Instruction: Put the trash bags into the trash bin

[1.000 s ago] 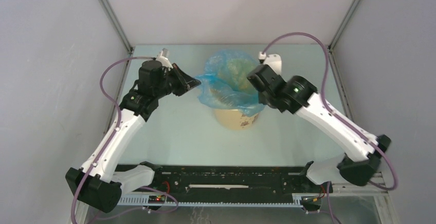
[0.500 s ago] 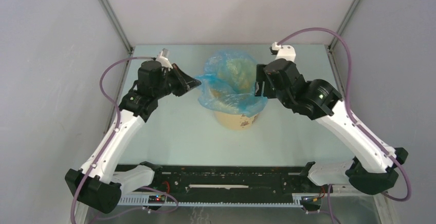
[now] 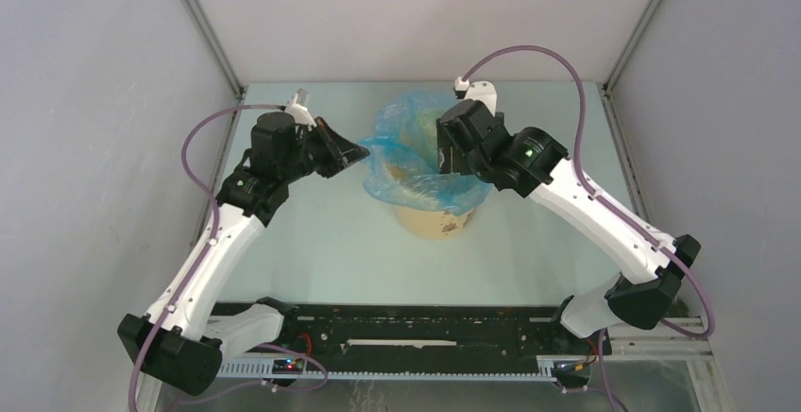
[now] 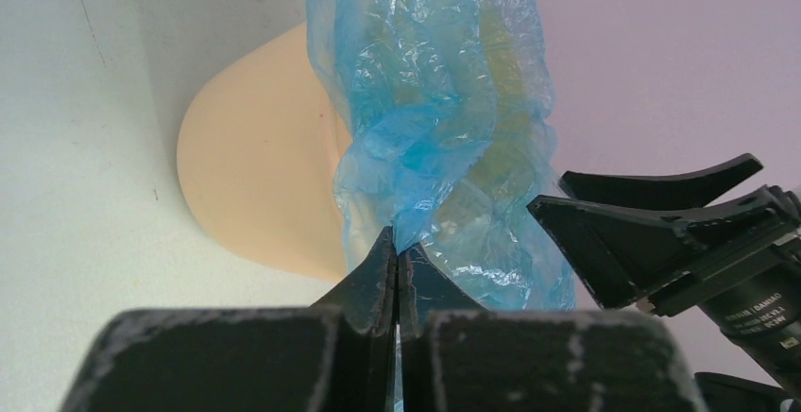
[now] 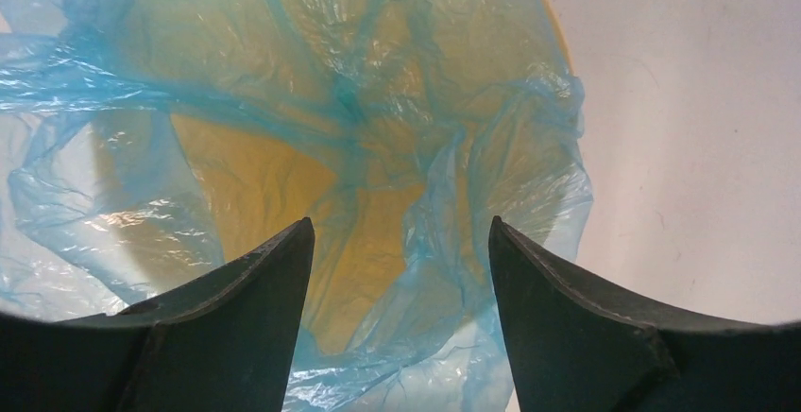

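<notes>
The pale tan trash bin (image 3: 435,217) stands mid-table with the light-blue trash bag (image 3: 406,138) draped in and over its mouth. My left gripper (image 3: 360,154) is shut on the bag's left edge, at the bin's left side; the pinch shows in the left wrist view (image 4: 397,242), with the bag (image 4: 434,100) and bin wall (image 4: 255,176) beyond. My right gripper (image 3: 444,159) is open above the bin's right half, holding nothing. In the right wrist view its fingers (image 5: 401,232) straddle the wrinkled bag (image 5: 312,119) lining the bin's mouth.
Grey enclosure walls stand close on the left, right and back. A black rail (image 3: 416,327) with the arm bases runs along the near edge. The table surface (image 3: 312,242) is pale green.
The right arm swung out to the right, then came back left over the bin, its open gripper now above the bin's mouth. The left gripper has kept its hold in place.
</notes>
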Robot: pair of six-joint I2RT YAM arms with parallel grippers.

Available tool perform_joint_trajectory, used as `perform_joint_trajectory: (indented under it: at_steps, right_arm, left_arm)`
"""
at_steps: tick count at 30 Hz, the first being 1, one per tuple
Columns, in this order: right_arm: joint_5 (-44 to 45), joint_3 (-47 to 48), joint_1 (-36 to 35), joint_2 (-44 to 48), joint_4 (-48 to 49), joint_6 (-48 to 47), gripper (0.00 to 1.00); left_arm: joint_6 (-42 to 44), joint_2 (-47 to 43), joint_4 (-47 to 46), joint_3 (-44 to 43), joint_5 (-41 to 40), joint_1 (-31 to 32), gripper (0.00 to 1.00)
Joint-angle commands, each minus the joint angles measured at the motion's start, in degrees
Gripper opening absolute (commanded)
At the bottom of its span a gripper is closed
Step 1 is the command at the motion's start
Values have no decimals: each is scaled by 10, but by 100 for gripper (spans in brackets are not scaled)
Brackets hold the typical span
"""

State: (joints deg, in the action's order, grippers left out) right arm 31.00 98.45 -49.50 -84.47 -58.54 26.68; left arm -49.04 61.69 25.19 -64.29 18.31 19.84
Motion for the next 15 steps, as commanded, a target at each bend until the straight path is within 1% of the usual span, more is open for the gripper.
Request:
perform_joint_trajectory:
  at_steps: [1, 4, 6, 8, 10, 12, 15]
  right_arm:
    - [-4, -11, 6, 0, 22, -2, 75]
    - [-16, -29, 16, 4, 32, 7, 72]
    - [-37, -58, 25, 15, 72, -14, 73]
    - [-56, -82, 31, 24, 133, -60, 77]
    - [-81, -89, 40, 26, 184, -101, 84]
    - [-101, -72, 58, 23, 208, -106, 88]
    - [-144, -33, 86, 14, 211, -82, 89]
  left_arm:
    - [16, -14, -6, -25, 8, -4, 0]
    - [20, -13, -5, -28, 8, -4, 0]
    - [22, -13, -4, -27, 9, -4, 0]
    - [20, -12, -4, -23, 12, -4, 0]
    - [18, -12, -4, -17, 15, -3, 0]
    - [15, -15, -2, -10, 17, -2, 0]
    - [14, -19, 0, 0, 18, -2, 0]
